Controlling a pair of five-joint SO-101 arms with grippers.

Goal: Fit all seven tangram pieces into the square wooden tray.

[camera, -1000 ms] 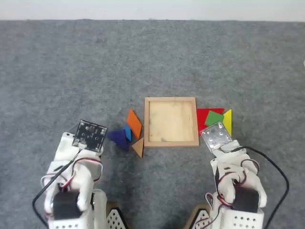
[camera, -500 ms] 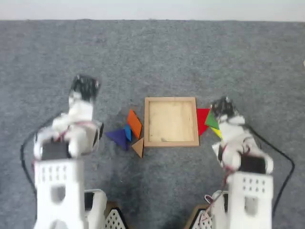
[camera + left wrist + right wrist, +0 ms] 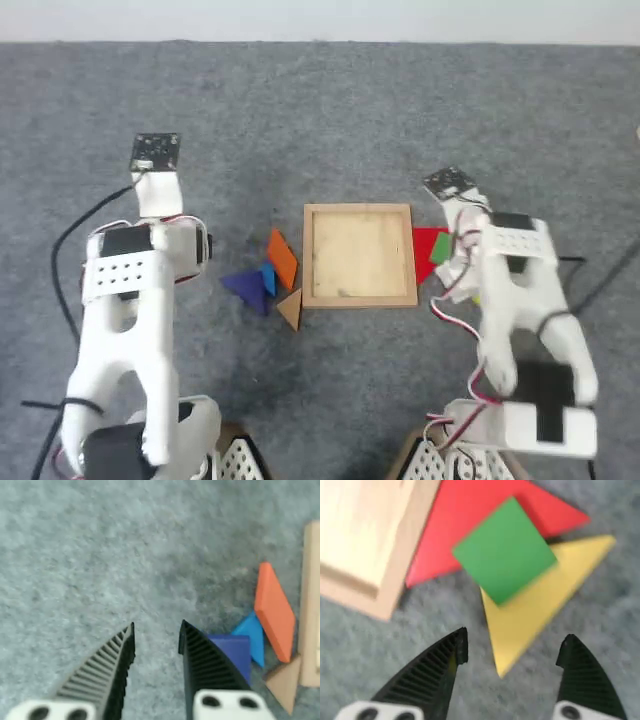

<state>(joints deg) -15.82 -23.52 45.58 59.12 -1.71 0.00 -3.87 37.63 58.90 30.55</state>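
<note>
Left claw [image 3: 157, 624], right claw [image 3: 516, 634] — farther forward.

Bright, even, diffuse light, with soft faint shadows beside the wooden tray [image 3: 359, 299]

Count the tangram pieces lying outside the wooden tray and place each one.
7. Left of the tray: orange parallelogram, blue triangle, purple triangle, tan triangle. Right of it: red triangle, yellow triangle, green square overlapping both. None seems hidden.
</note>
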